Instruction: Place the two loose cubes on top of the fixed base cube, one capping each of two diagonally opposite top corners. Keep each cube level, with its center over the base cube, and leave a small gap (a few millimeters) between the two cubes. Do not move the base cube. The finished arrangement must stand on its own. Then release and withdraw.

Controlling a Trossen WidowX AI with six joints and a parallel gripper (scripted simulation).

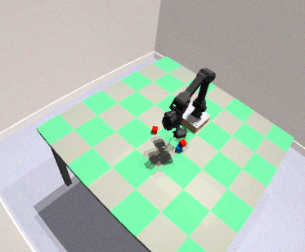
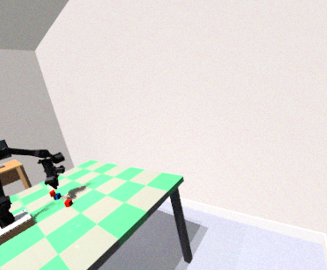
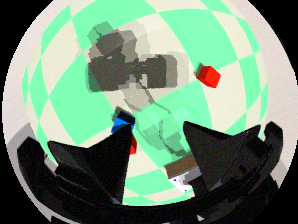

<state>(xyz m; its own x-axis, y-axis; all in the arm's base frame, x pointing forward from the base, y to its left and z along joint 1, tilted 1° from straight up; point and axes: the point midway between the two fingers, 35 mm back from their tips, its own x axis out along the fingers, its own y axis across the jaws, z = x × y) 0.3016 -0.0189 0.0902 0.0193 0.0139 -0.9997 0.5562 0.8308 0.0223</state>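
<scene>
The blue base cube [image 1: 179, 149] [image 2: 57, 196] [image 3: 121, 125] stands on the table. One red cube [image 1: 182, 142] [image 2: 52, 193] [image 3: 133, 145] appears to sit on it, offset toward one top corner on the robot base's side; its exact tilt is too small to tell, and a finger hides most of it in the wrist view. The other red cube [image 1: 154, 129] [image 2: 68, 202] [image 3: 209, 77] lies apart on the table. My gripper [image 1: 177, 130] [image 2: 54, 186] [image 3: 158, 125] is open and empty, above the table and to one side of the stacked cubes.
The robot's base [image 1: 196, 122] [image 2: 14, 230] [image 3: 181, 169] stands behind the cubes on the checkered table [image 1: 136, 210] [image 2: 119, 216]. The arm's shadow falls on the table near the cubes. A wooden desk [image 2: 10, 168] shows at the far left of the exterior view.
</scene>
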